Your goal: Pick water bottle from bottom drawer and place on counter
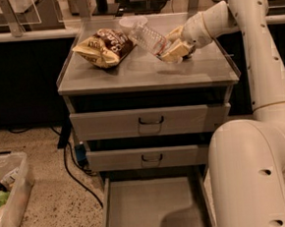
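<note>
The water bottle (pixel 148 36) is a clear ribbed bottle, tilted, with its lower end between the fingers of my gripper (pixel 173 48). The gripper is opening around the water bottle and holds it just over the right rear part of the counter (pixel 144 73), the grey steel top of the drawer cabinet. I cannot tell whether the bottle touches the top. The bottom drawer (pixel 150 208) is pulled open below, and its flat grey floor is bare.
A brown and yellow snack bag (pixel 105 47) lies on the counter's left part, with a white cup (pixel 131 22) behind the bottle. The two upper drawers (pixel 150 121) are closed. A plastic bin (pixel 8 197) with rubbish and a black cable (pixel 73 175) are on the floor at left. My arm's base (pixel 251 176) stands right of the open drawer.
</note>
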Available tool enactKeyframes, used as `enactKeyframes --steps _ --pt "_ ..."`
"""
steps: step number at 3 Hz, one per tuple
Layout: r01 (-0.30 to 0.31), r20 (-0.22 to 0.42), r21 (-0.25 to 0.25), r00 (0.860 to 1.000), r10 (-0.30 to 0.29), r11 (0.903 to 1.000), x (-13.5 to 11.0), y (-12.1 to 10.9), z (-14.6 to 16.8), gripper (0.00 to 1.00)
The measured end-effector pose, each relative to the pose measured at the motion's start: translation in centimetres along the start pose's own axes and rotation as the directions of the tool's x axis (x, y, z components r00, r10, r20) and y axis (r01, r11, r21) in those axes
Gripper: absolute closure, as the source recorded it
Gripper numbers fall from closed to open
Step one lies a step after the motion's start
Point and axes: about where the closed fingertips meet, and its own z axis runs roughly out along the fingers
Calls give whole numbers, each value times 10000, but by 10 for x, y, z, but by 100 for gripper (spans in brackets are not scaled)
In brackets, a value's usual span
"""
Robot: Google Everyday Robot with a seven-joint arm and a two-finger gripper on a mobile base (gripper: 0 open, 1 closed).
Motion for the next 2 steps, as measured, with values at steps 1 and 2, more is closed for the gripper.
enactKeyframes --steps 1,2 --pt "0 0 0 10000 0 10000 0 0 0 57" --pt "0 0 0 10000 0 10000 0 0 0 34"
